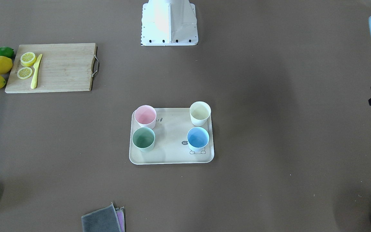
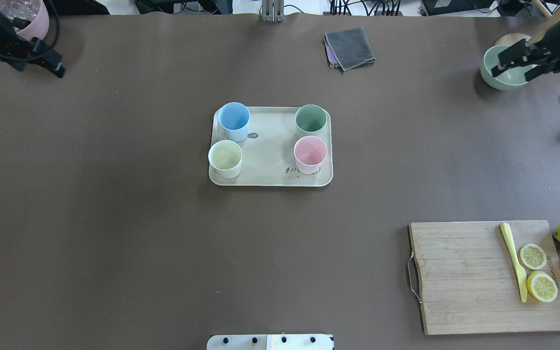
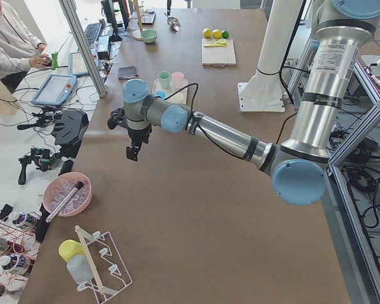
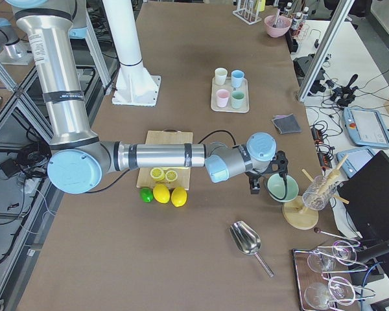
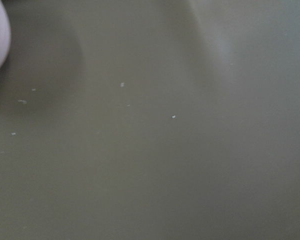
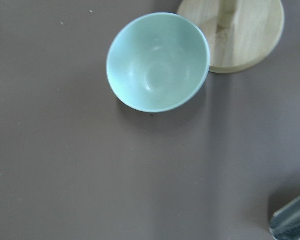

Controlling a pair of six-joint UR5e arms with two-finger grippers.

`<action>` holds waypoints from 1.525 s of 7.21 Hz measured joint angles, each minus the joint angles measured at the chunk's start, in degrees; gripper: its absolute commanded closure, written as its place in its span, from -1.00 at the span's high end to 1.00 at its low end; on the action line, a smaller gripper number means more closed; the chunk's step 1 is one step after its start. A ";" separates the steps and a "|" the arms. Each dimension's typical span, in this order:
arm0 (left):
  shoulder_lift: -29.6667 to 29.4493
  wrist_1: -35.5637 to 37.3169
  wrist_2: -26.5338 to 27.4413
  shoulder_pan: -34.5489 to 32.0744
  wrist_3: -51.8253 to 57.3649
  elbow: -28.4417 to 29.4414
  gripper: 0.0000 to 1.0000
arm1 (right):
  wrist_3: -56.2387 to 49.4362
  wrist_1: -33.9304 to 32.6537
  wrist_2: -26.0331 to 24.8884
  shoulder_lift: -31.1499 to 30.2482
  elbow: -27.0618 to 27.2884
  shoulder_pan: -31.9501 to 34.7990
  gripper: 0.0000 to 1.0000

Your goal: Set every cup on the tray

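Pink cup, cream cup, green cup and blue cup all stand on the tray: seemingly finished. Right fingers, at two o'clock, gape empty; left fingers: also open, empty.

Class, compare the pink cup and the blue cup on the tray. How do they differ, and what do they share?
Colour: the pink cup is pastel pink, the blue cup light blue. Place: in the overhead view the pink cup stands at the near right corner of the tray, the blue cup at its far left corner. Shared: both stand upright, empty, handleless and tapered, on the tray.
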 measured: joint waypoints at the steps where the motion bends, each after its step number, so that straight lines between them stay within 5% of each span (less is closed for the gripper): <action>1: 1.90 0.00 -0.59 -1.07 1.58 -0.46 0.97 | -3.20 -0.49 -0.16 -2.44 0.14 1.87 1.00; 6: 7.75 -0.33 -0.75 -1.82 2.27 -3.46 0.97 | -19.56 -20.96 -8.17 -2.32 6.05 7.10 1.00; 11: 10.97 -0.64 -1.13 -6.35 2.33 0.10 0.97 | -21.31 -25.58 -8.80 -2.18 11.46 7.61 1.00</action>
